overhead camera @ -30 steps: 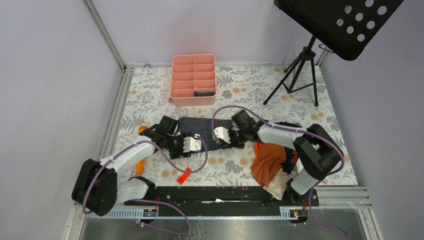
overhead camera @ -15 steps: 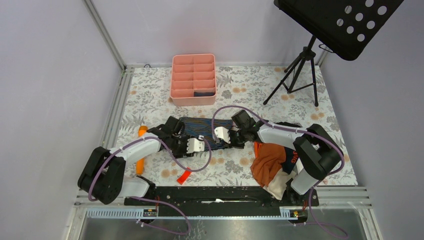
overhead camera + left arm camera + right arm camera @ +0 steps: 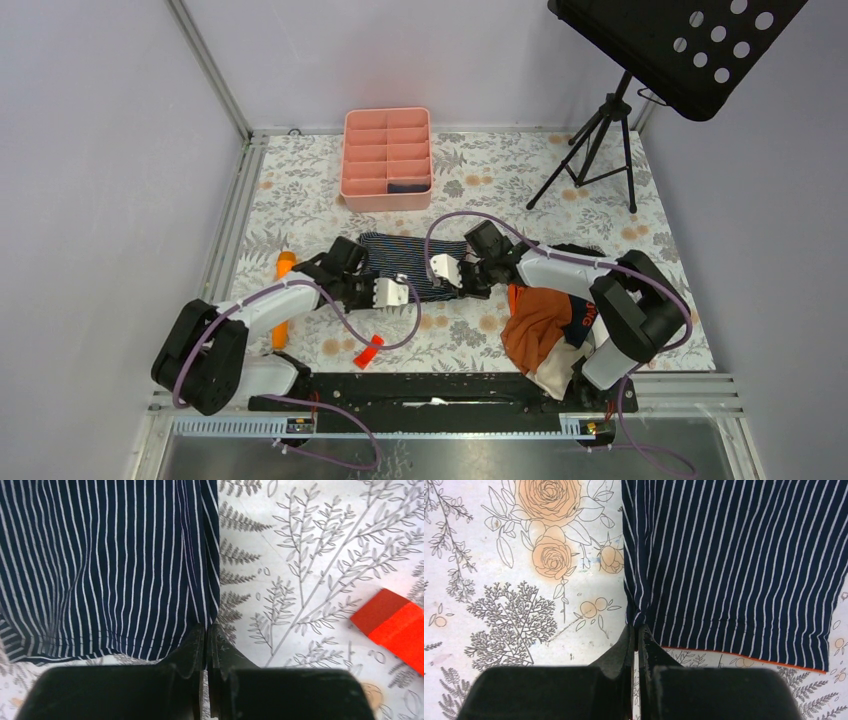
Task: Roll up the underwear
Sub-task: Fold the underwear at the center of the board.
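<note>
While striped underwear [image 3: 410,255] lies flat on floral table [image 3: 480,170], left gripper [image 3: 207,630] and right gripper [image 3: 636,630] both pinched shut on its corners.

Pale lilac walls [image 3: 100,150] enclose a floral-print table [image 3: 480,165] with a black tripod stand [image 3: 603,130].

The left arm [image 3: 262,305] and right arm [image 3: 560,268] share one build: white tubular links between bulky black joint housings, each trailed by a looping purple cable [image 3: 427,238]. Both bases are bolted to a black rail [image 3: 440,385]. A white block sits at each wrist. The left end effector [image 3: 206,632] and right end effector [image 3: 634,631] have matte black fingers tapering to thin tips.
</note>
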Controlling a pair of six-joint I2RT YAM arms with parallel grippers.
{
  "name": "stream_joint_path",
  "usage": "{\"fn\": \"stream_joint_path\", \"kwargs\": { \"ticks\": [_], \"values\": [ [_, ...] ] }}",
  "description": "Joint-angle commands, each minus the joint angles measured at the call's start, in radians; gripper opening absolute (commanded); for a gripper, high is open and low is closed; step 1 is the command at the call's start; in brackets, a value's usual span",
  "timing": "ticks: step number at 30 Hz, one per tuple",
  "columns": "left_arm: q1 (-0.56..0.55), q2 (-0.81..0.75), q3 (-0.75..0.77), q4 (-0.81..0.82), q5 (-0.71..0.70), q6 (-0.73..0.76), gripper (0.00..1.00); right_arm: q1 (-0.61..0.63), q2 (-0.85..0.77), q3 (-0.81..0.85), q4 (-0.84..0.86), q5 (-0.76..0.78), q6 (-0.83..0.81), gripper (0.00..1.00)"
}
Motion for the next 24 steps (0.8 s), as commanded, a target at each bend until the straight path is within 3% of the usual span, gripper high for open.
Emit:
{"fn": "stream_joint_path", "kwargs": {
  "ticks": [1, 9, 14, 24],
  "values": [
    [0.002, -0.041, 0.061, -0.174, 0.000, -0.049, 0.00, -0.008, -0.071, -0.005, -0.078, -0.012, 0.053, 0.00],
    [0.002, -0.081, 0.209, -0.283, 0.066, -0.194, 0.00, -0.006, -0.159, 0.047, -0.183, -0.100, 0.182, 0.00],
    [0.002, -0.059, 0.237, -0.282, 0.062, -0.204, 0.00, -0.007, -0.183, 0.044, -0.214, -0.103, 0.211, 0.00],
    [0.003, 0.078, 0.305, -0.140, -0.028, -0.149, 0.00, -0.117, -0.096, 0.167, -0.296, -0.185, 0.262, 0.00]
  ]
}}
